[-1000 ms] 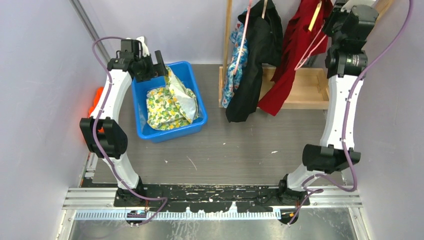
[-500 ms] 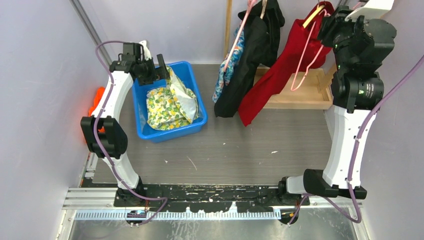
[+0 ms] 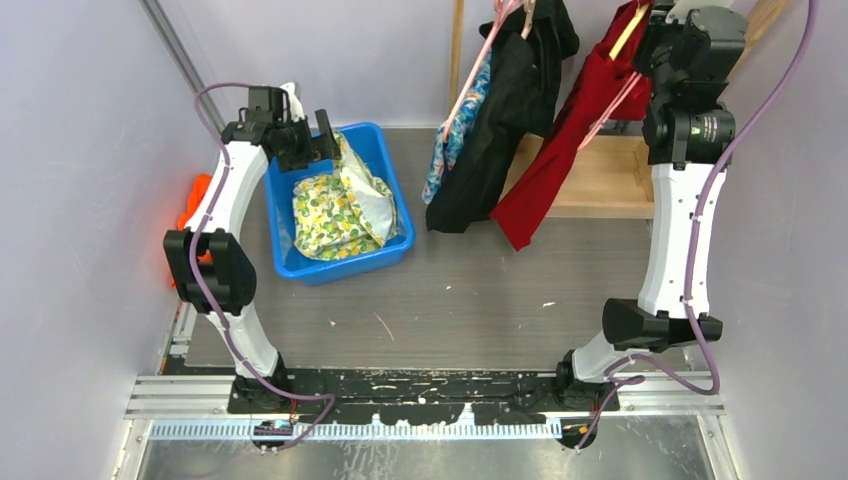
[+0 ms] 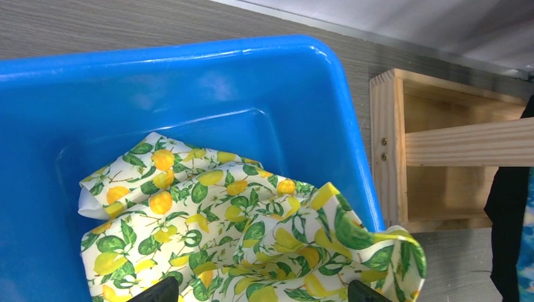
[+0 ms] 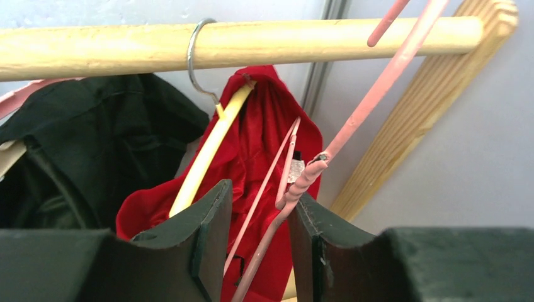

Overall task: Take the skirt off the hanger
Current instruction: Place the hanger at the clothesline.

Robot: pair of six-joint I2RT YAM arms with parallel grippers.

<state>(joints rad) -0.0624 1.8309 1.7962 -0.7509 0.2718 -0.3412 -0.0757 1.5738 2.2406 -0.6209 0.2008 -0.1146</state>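
The lemon-print skirt (image 3: 340, 215) lies crumpled in the blue bin (image 3: 385, 150), one fold standing up inside it. My left gripper (image 3: 325, 135) hangs open just above it, with only its two fingertips showing at the bottom of the left wrist view (image 4: 261, 296) and skirt cloth (image 4: 239, 233) below them. My right gripper (image 3: 650, 30) is up at the wooden rail (image 5: 252, 44), shut on a bare pink hanger (image 5: 327, 154). The hanger's twisted neck presses against the right finger (image 5: 308, 245), and its hook rises past the rail.
A red garment (image 3: 560, 150) on a yellow hanger (image 5: 208, 151) and a black garment (image 3: 500, 130) hang from the rail beside the pink hanger. The wooden rack base (image 3: 600, 180) stands at the back right. An orange thing (image 3: 190, 205) lies behind the left arm.
The right arm swung out toward the camera and back to the rail with the pink hanger. The hanging garments swayed left. The left arm stayed still.
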